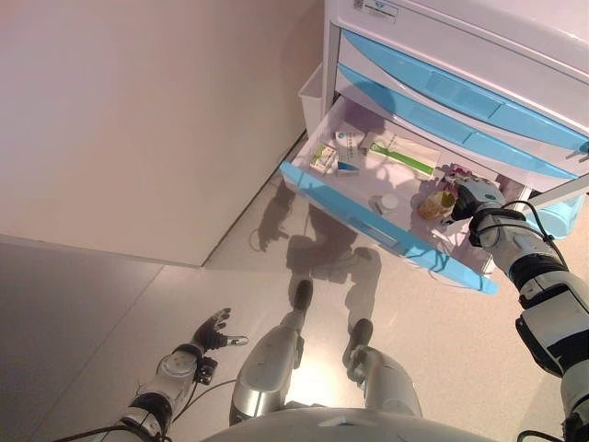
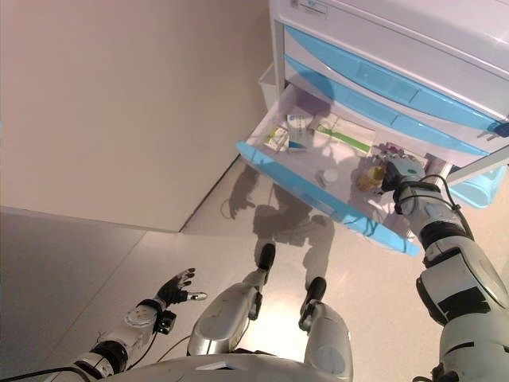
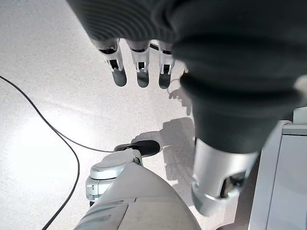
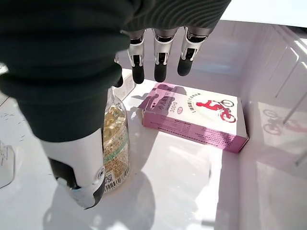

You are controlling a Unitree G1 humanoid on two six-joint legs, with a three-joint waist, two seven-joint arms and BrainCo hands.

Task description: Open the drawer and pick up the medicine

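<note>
The lowest drawer (image 1: 368,221), white with a light-blue front, stands pulled out of the cabinet (image 1: 442,55). At its right end stand a clear bottle of yellow capsules (image 4: 115,143) and, lying flat, a pink medicine box (image 4: 194,122). My right hand (image 1: 474,198) reaches into that end, open. Its straight fingers (image 4: 160,62) hover over the pink box, and its thumb (image 4: 79,167) is beside the bottle (image 1: 434,204), holding nothing. My left hand (image 1: 213,330) hangs low at the lower left over the floor, open and empty, its fingers (image 3: 139,67) straight.
The drawer also holds small green-and-white boxes (image 1: 324,158), a long white box with a green stripe (image 1: 400,152) and a round white lid (image 1: 389,201). A white bin (image 1: 313,92) hangs on the cabinet's left side, by the wall. A light-blue tub (image 1: 557,216) sits at the right.
</note>
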